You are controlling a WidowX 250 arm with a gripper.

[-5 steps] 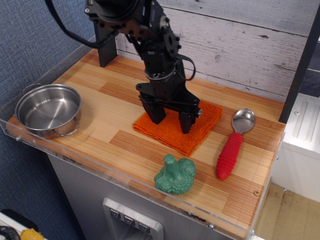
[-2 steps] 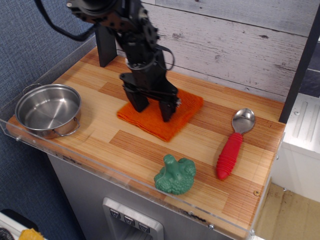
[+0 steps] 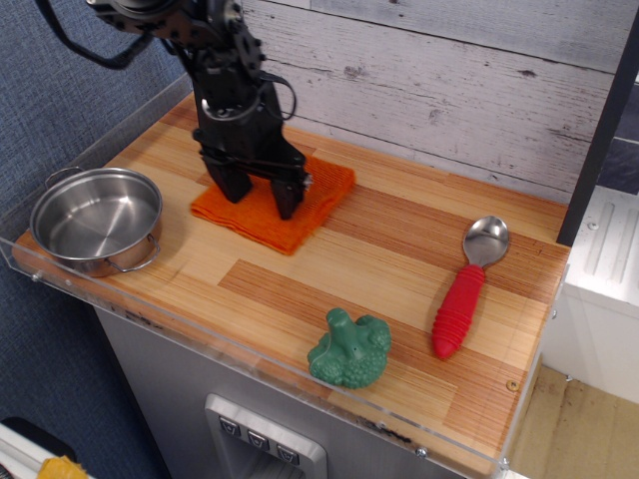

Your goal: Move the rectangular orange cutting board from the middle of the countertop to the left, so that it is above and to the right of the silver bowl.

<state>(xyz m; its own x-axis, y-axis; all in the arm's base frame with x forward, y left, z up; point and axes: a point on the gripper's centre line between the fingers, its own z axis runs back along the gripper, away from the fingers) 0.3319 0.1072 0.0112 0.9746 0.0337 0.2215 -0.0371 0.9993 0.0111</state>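
Note:
The orange cutting board, a soft folded terry towel, lies flat on the wood countertop, left of centre. My black gripper stands on it from above, its two fingers spread and pressing down on the cloth. The silver bowl sits at the front left corner, empty. The towel is to the right of the bowl and a little farther back, with a small gap between them. The arm hides the towel's back left part.
A spoon with a red handle lies at the right. A green broccoli toy sits near the front edge. A clear acrylic lip borders the front and left. A white plank wall stands behind.
My gripper has slid left and slightly back across the counter, dragging the orange towel with it from the middle toward the bowl. The other objects have not moved.

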